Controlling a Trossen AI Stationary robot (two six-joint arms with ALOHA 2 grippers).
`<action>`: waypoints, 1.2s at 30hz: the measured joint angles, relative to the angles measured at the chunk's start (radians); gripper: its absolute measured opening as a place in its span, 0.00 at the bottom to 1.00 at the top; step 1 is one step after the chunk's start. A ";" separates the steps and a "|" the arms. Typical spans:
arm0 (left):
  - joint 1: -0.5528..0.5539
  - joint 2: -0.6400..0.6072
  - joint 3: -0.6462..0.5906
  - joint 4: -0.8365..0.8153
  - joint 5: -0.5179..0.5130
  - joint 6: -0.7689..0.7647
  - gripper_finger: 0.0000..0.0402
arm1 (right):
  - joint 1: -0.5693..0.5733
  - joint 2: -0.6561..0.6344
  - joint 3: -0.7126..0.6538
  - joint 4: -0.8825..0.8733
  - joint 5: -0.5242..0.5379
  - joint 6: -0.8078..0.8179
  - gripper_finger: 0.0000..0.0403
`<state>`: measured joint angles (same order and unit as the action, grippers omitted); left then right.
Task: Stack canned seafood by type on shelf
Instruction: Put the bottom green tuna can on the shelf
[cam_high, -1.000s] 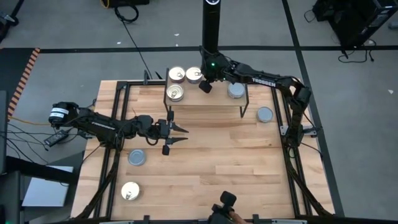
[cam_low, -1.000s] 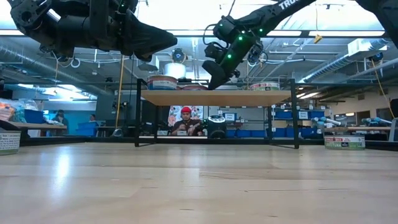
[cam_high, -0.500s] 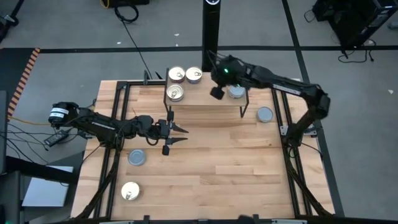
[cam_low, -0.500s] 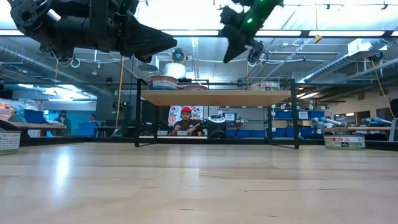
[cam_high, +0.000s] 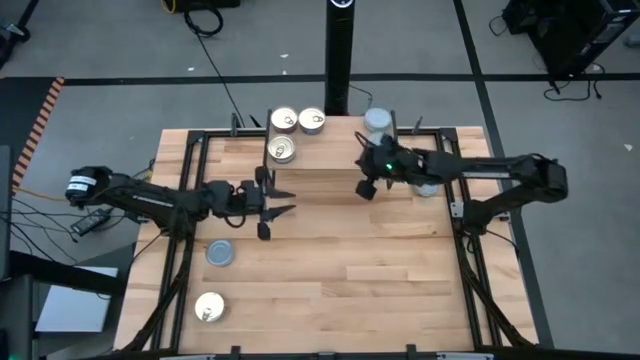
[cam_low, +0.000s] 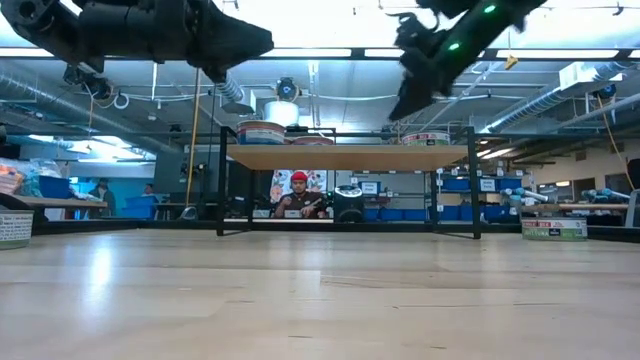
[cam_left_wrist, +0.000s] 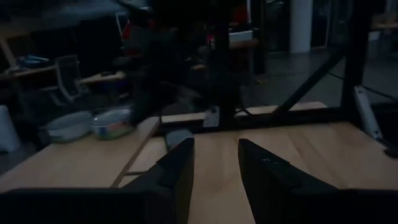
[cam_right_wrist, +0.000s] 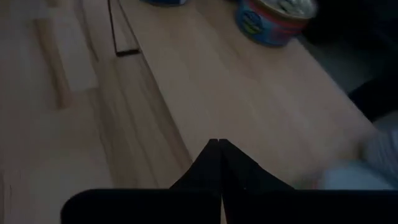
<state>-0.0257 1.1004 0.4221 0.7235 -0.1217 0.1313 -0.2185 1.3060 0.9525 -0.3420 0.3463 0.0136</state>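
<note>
Half done: three gold tins (cam_high: 297, 131) and two grey tins (cam_high: 377, 122) sit on the shelf (cam_high: 330, 158).
Two tins (cam_high: 215, 280) wait near the left gripper (cam_high: 278, 199), half open and empty; right gripper (cam_high: 366, 189) pinched shut, empty.

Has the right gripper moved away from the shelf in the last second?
No. In the high view the right gripper, empty and shut, has swung from over the shelf's back edge, beside the gold-lidded tins, to over its front edge, right of the middle.

Left arm is reaching in from the left edge, left gripper (cam_high: 283, 199) hanging mid-table, fingers parted, holding nothing. Right arm is stretching across from the right side, right gripper (cam_high: 366, 188) raised, fingers pressed together, holding nothing.
</note>
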 joint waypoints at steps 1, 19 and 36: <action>0.000 -0.006 0.000 -0.008 -0.005 0.003 0.33 | 0.019 -0.029 -0.011 -0.035 0.017 0.023 0.00; 0.000 -0.008 0.000 -0.044 0.121 0.018 0.33 | 0.075 -0.146 -0.185 -0.612 -0.022 0.594 0.17; 0.000 -0.008 0.000 -0.062 0.123 0.020 0.33 | -0.148 0.019 -0.191 -0.685 -0.023 0.506 0.33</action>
<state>-0.0261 1.0927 0.4221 0.6611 0.0017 0.1513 -0.3661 1.3252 0.7611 -1.0274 0.3230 0.5192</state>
